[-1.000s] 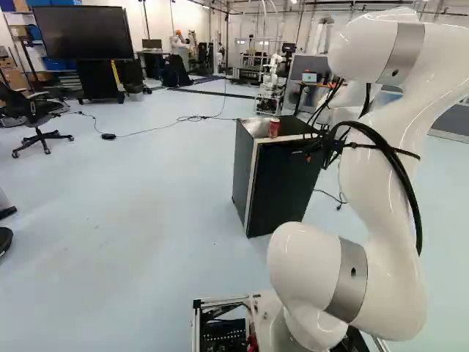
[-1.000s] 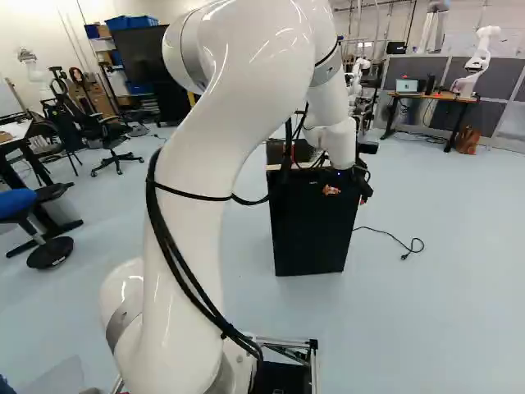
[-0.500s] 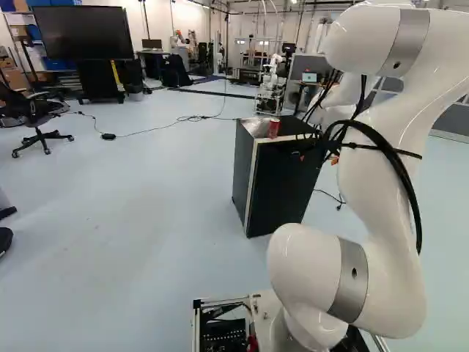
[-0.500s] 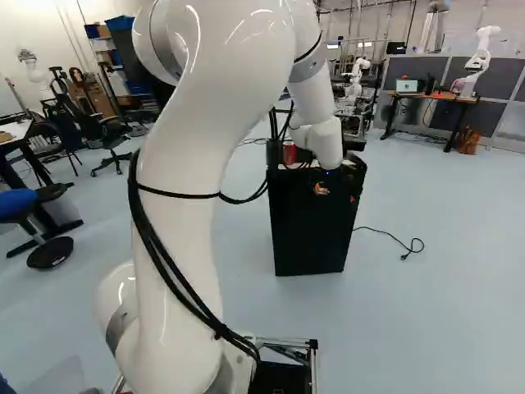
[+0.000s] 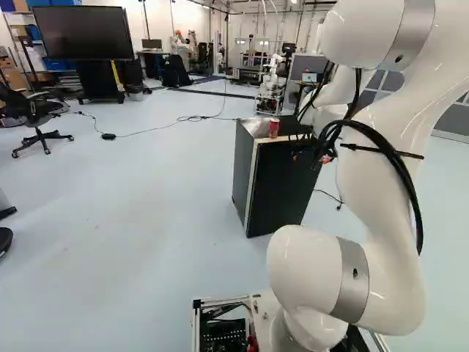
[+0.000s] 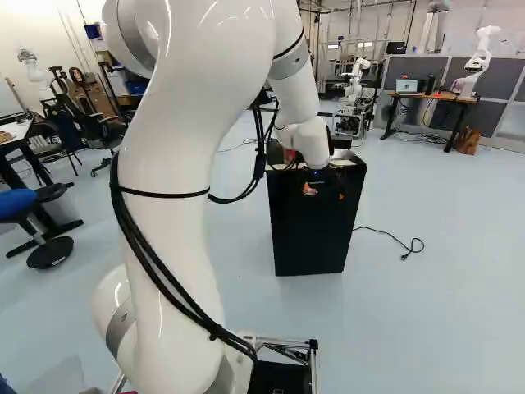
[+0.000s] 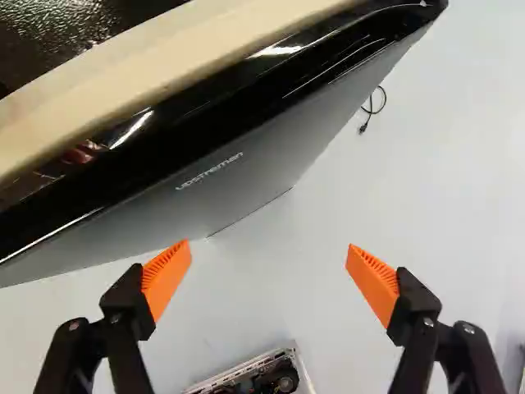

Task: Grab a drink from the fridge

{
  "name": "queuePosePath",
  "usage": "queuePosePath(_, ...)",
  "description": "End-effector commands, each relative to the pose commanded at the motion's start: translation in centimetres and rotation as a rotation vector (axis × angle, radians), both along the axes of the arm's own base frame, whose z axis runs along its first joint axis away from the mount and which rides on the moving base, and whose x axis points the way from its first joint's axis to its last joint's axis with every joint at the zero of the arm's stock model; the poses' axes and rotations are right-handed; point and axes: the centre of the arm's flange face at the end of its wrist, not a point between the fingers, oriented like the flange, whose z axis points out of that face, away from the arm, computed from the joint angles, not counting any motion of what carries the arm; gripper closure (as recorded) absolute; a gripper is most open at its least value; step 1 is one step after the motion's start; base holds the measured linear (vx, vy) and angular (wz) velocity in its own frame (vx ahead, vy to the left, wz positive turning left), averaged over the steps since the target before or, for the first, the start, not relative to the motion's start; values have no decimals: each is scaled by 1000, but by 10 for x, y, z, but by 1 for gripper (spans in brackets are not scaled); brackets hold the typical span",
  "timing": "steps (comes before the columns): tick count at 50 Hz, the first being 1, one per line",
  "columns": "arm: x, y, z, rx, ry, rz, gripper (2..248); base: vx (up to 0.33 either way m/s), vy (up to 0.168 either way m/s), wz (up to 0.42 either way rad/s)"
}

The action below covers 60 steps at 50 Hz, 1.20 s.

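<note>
Both base views look ahead and slightly down from behind the arm (image 5: 377, 183), well back from the fridge (image 5: 282, 183); the left one catches its front and one side, the right one mostly its front. The wrist view looks steeply down, close by the fridge's top front edge (close enough to crop the top). All three share the front face and a floor cord (image 7: 373, 107).

The can (image 5: 274, 127) is red, the fridge (image 5: 282, 183) black, the pads (image 7: 166, 277) ribbed orange.
</note>
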Motion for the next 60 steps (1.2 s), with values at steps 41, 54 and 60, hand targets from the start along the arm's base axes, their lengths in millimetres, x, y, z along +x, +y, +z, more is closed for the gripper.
queuePosePath(41, 13, 73, 1, 2, 5, 127, 3, 0, 0, 0)
queuePosePath(54, 21, 86, 1, 1, 3, 155, 3, 0, 0, 0)
queuePosePath(60, 26, 91, 1, 0, 1, 164, 3, 0, 0, 0)
